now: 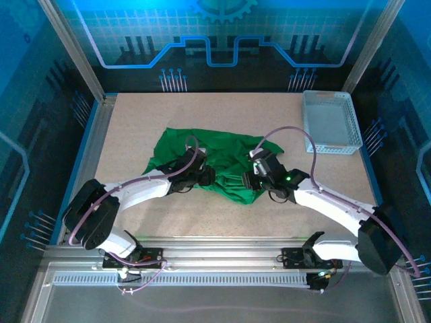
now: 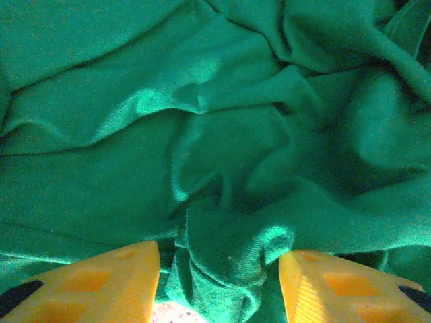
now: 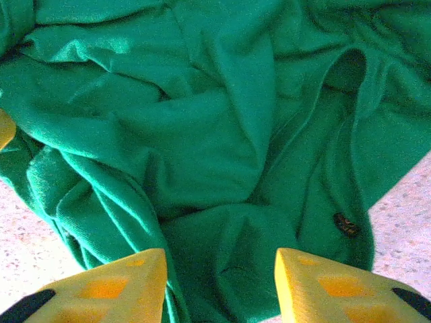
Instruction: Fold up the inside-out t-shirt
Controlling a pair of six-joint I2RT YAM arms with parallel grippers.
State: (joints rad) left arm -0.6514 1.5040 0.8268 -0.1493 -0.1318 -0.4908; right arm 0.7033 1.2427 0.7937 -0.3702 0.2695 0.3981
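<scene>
The inside-out t-shirt (image 1: 202, 156) is a bright green cloth lying crumpled in the middle of the table. My left gripper (image 1: 206, 177) hovers low over its near left part and my right gripper (image 1: 246, 180) over its near right edge. In the left wrist view the yellow fingers (image 2: 108, 282) stand apart, with a loose ridge of the t-shirt (image 2: 229, 262) rising between them, so the left gripper (image 2: 219, 289) is open. The right gripper (image 3: 221, 286) is open too, its fingers (image 3: 333, 286) spread over flat folds of the t-shirt (image 3: 202, 134). A small dark tag (image 3: 346, 225) shows near the hem.
A white mesh basket (image 1: 330, 122) stands at the far right of the table. Bare speckled tabletop (image 1: 135, 121) surrounds the shirt, and metal rails (image 1: 94, 134) border the sides. Both arms reach inward from the near edge.
</scene>
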